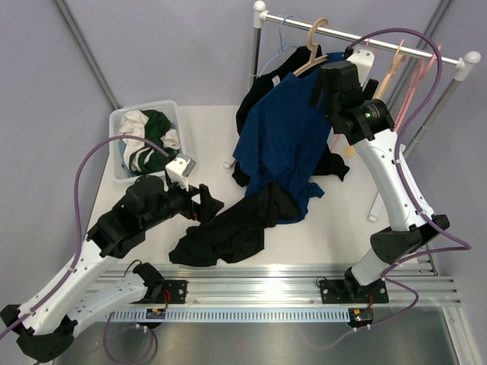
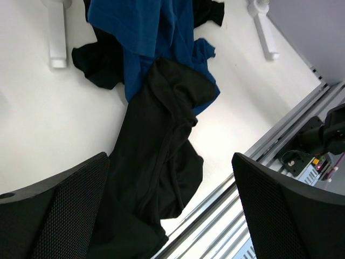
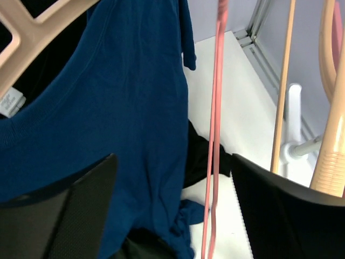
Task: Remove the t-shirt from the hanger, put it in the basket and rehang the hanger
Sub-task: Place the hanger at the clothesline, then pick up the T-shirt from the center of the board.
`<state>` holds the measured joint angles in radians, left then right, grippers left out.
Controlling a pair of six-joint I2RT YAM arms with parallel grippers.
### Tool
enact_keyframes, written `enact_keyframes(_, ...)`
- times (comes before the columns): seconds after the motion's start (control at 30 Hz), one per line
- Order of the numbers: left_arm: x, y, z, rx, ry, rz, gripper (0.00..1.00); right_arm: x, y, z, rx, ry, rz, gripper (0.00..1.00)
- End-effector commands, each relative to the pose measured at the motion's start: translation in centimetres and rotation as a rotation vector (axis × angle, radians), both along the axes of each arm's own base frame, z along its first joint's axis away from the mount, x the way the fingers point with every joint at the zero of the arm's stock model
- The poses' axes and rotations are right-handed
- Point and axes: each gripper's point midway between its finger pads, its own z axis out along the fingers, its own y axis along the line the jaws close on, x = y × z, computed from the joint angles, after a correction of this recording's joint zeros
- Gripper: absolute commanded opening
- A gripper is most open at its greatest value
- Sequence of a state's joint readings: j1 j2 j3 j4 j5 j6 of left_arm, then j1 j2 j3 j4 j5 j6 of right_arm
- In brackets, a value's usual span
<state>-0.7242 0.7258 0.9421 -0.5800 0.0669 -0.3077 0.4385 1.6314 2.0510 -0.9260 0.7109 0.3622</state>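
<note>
- A white table (image 1: 205, 133) stands between plain lilac-grey walls, with a metal track along its near edge.
- A clothes rail (image 1: 396, 44) spans the far right corner of the table.
- A blue t-shirt (image 1: 285, 137) hangs from the rail on a wooden hanger (image 1: 308, 65). The hanger sits inside its collar, and its hem trails onto the table below the rail.
- A black garment (image 1: 228, 228) lies crumpled on the table in front of the rail, its top edge overlapping the blue hem.
- A clear bin (image 1: 120, 169) of green and white clothes sits well left of the rail.
- The left gripper (image 2: 171, 178) hovers over the black garment with its fingers spread wide, holding nothing.
- The right gripper (image 3: 172, 178) is up at the rail beside the blue t-shirt's collar, fingers wide apart and gripping nothing. From above, they show on either side of its wrist.
- A thin pink hanger (image 3: 215, 135) dangles between the right fingers.
- More black cloth hangs behind the blue t-shirt. Whether it is on a hanger cannot be made out.
</note>
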Motion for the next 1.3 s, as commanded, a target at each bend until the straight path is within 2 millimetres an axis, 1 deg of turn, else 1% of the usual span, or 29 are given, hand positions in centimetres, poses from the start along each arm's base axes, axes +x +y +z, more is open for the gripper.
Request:
enact_keyframes(0.0, 0.6, 0.4, -0.1, 0.052, -0.001, 0.020, 0.99, -2.8, -0.6, 4.5, 0.036, -0.083, 0.070, 0.99)
enact_keyframes(0.1, 1.5, 1.1, -2.0, 0.101, 0.022, 0.078, 0.99, -5.3, -0.3, 5.7, 0.071, -0.090, 0.151, 0.99)
enact_keyframes(0.17, 2.0, 1.2, -3.5, 0.131, 0.055, 0.108, 0.99, -6.6, 1.0, 5.5, 0.099, -0.071, 0.259, 1.00)
enact_keyframes(0.2, 2.1, 1.1, -4.7, 0.155, 0.087, 0.111, 0.99, -8.1, 0.7, 6.0, 0.114, -0.078, 0.280, 1.00)
enact_keyframes(0.23, 2.5, 0.8, -6.2, 0.192, 0.132, 0.112, 0.99, -8.7, 1.0, 5.4, 0.121, -0.058, 0.307, 0.99)
enact_keyframes(0.27, 2.5, 0.6, -7.0, 0.201, 0.163, 0.116, 0.99, -9.6, 2.2, 5.1, 0.146, -0.043, 0.389, 1.00)
enact_keyframes(0.3, 2.6, 0.4, -7.9, 0.219, 0.191, 0.116, 0.99, -11.1, 2.3, 5.9, 0.161, -0.073, 0.436, 1.00)
enact_keyframes(0.33, 2.8, 0.1, -9.2, 0.243, 0.231, 0.116, 0.99, -11.6, 3.5, 4.4, 0.182, -0.035, 0.499, 1.00)
enact_keyframes(0.37, 2.8, -0.2, -9.8, 0.245, 0.254, 0.119, 0.99, -12.1, 3.8, 4.5, 0.195, -0.049, 0.523, 0.99)
enact_keyframes(0.4, 3.0, -0.5, -10.3, 0.244, 0.263, 0.116, 0.99, -13.3, 4.0, 4.8, 0.208, -0.069, 0.548, 0.99)
enact_keyframes(0.43, 3.0, -0.7, -11.8, 0.267, 0.303, 0.111, 0.99, -13.5, 4.8, 3.3, 0.213, -0.036, 0.584, 1.00)
enact_keyframes(0.5, 3.0, -1.2, -13.1, 0.280, 0.340, 0.098, 0.99, -14.8, 6.3, 2.6, 0.215, -0.023, 0.648, 1.00)
enact_keyframes(0.53, 2.7, -1.4, -14.4, 0.306, 0.375, 0.076, 0.99, -14.9, 6.6, 1.6, 0.188, -0.003, 0.643, 1.00)
enact_keyframes(0.57, 2.3, -1.8, -14.9, 0.308, 0.396, 0.042, 0.99, -15.3, 7.2, 1.3, 0.169, 0.003, 0.654, 1.00)
enact_keyframes(0.6, 1.7, -2.3, -15.3, 0.308, 0.416, 0.008, 0.99, -16.4, 8.9, 0.7, 0.151, 0.017, 0.712, 0.99)
enact_keyframes(0.67, 1.3, -2.3, -16.1, 0.333, 0.408, 0.010, 0.99, -17.3, 9.9, 0.8, 0.161, 0.004, 0.736, 0.99)
enact_keyframes(0.73, 0.7, -2.3, -17.2, 0.374, 0.394, 0.027, 0.99, -18.0, 10.8, 0.2, 0.169, 0.000, 0.770, 1.00)
enact_keyframes(0.77, 0.4, -2.0, -18.5, 0.412, 0.416, 0.033, 0.99, -18.3, 10.8, 0.9, 0.187, -0.040, 0.782, 1.00)
enact_keyframes(0.83, 0.5, -1.5, -19.7, 0.452, 0.432, 0.061, 0.99, -18.5, 10.8, 0.3, 0.190, -0.044, 0.796, 0.99)
enact_keyframes(0.87, 0.4, -1.4, -20.4, 0.474, 0.444, 0.067, 0.99, -18.8, 10.7, 1.0, 0.204, -0.076, 0.809, 0.99)
enact_keyframes(0.93, 0.4, -1.3, -20.9, 0.495, 0.442, 0.077, 0.99, -19.4, 11.1, 0.2, 0.212, -0.071, 0.847, 0.99)
enact_keyframes(0.97, 0.5, -1.3, -21.1, 0.505, 0.442, 0.080, 0.99, -19.7, 10.8, 0.9, 0.226, -0.106, 0.856, 1.00)
enact_keyframes(1.0, 0.6, -1.2, -21.8, 0.529, 0.451, 0.086, 0.99, -19.9, 10.9, -0.1, 0.219, -0.095, 0.867, 0.99)
enact_keyframes(1.07, 0.7, -1.2, -22.7, 0.554, 0.464, 0.088, 0.99, -20.2, 10.2, 0.3, 0.211, -0.142, 0.869, 1.00)
enact_keyframes(1.1, 0.7, -1.1, -23.7, 0.581, 0.483, 0.088, 0.99, -20.1, 10.1, -0.4, 0.198, -0.138, 0.863, 1.00)
enact_keyframes(1.17, 0.8, -1.0, -24.6, 0.613, 0.494, 0.089, 0.99, -20.1, 9.5, 0.0, 0.192, -0.175, 0.850, 0.99)
enact_keyframes(1.2, 1.0, -0.8, -25.1, 0.633, 0.496, 0.100, 0.99, -20.1, 9.5, -0.3, 0.187, -0.172, 0.854, 1.00)
enact_keyframes(1.23, 0.9, -0.6, -26.1, 0.666, 0.519, 0.102, 0.98, -20.2, 9.5, -0.2, 0.187, -0.176, 0.859, 1.00)
enact_keyframes(1.27, 0.9, -0.5, -26.6, 0.675, 0.527, 0.105, 0.95, -20.4, 9.5, 0.0, 0.186, -0.183, 0.865, 0.99)
